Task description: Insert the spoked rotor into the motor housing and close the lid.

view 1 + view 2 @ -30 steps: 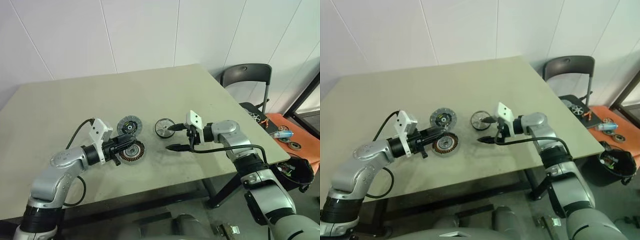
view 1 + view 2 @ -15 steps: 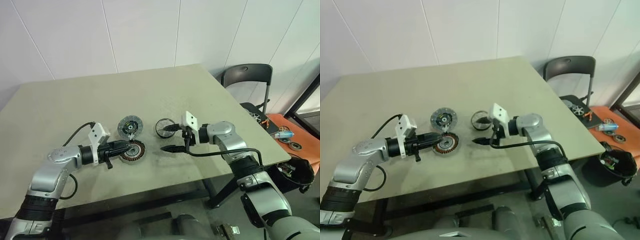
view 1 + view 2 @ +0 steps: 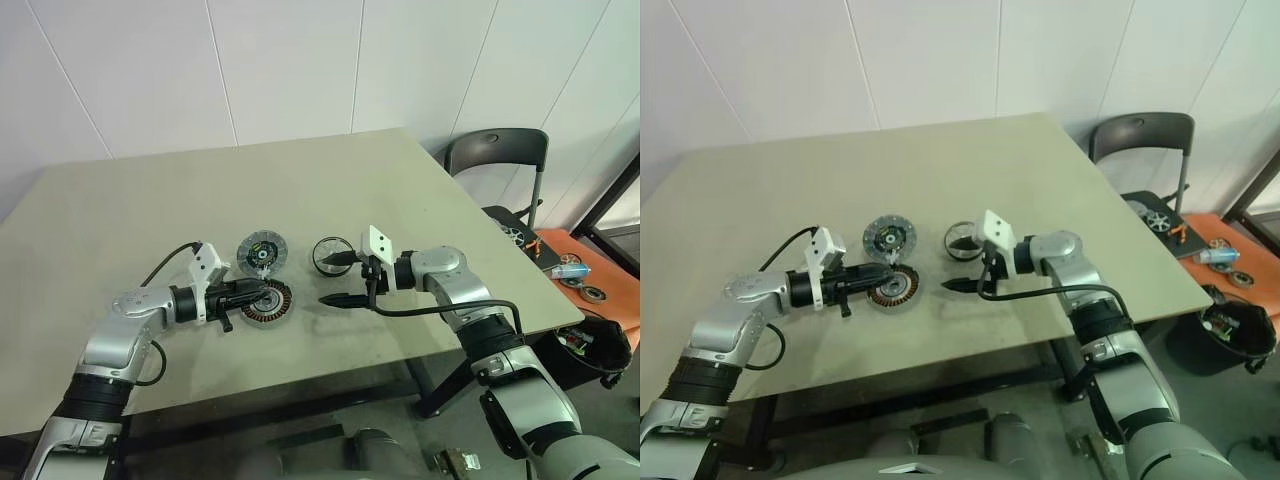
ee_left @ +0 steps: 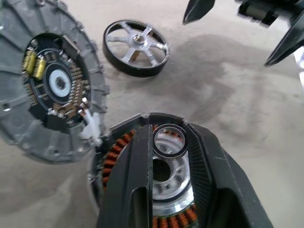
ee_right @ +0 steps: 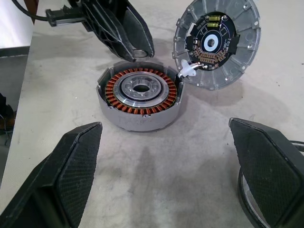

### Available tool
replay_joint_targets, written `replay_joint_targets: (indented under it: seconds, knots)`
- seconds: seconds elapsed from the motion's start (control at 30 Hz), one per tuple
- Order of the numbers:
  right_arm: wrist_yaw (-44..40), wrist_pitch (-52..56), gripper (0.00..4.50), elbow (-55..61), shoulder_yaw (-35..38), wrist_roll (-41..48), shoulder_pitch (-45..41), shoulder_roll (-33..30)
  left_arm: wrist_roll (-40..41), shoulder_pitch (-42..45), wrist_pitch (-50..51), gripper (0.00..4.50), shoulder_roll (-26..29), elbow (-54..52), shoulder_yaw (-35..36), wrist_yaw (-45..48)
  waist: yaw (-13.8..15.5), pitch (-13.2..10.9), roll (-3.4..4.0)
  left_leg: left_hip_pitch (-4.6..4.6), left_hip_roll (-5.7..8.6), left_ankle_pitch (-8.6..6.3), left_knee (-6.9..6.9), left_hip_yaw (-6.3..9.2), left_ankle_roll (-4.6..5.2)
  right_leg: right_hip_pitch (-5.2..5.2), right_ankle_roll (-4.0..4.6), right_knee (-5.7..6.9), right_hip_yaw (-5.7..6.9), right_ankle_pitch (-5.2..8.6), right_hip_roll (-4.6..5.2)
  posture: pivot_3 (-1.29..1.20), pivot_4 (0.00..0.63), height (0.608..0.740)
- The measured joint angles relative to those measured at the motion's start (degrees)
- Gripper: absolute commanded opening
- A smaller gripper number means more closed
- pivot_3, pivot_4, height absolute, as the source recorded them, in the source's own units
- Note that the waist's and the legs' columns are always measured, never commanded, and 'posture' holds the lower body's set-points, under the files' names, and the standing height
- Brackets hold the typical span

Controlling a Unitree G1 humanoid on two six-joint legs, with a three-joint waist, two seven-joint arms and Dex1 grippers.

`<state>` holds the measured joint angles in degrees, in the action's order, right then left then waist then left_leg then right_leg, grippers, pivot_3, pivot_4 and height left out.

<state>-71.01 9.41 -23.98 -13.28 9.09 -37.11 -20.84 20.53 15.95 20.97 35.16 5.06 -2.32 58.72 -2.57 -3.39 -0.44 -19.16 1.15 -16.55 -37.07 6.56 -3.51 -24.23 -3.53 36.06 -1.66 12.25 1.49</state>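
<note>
My left gripper [image 4: 168, 156] is pinched on a small thin ring [image 4: 169, 141], which it holds between its fingertips right above the motor housing [image 5: 139, 92]; the ring hangs over the housing's silver centre, inside the circle of copper windings. My right gripper [image 3: 338, 277] stands with its jaws spread wide and nothing between them, pointing across the table [image 3: 300, 190] toward the left arm, one finger over the spoked rotor [image 4: 136, 47] and the other lower, toward the near edge. The housing sits on the table a little in from the near edge, about midway along it. The lid [image 5: 217, 42] lies just behind the housing, toward the far edge, touching or almost touching its rim, electronics side up. The rotor lies spoke-face up to the right of the lid, apart from both, near the middle of the table.
</note>
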Motion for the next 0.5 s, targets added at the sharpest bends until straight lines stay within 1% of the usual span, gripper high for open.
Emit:
replay_joint_targets:
  seconds: [0.5]
  knots:
    - [2.10, -0.30, 4.50, 0.05, 0.01, -0.02, -0.26, 1.07, -1.72, 0.00, -0.16, 0.68, -0.48, 1.67, -0.52, -0.17, 0.01, 0.00, 0.00, 0.00, 0.00, 0.00, 0.00, 0.00, 0.00, 0.00, -0.02, 0.01, 0.00, -0.01, 0.00, 0.00, 0.000, 0.740]
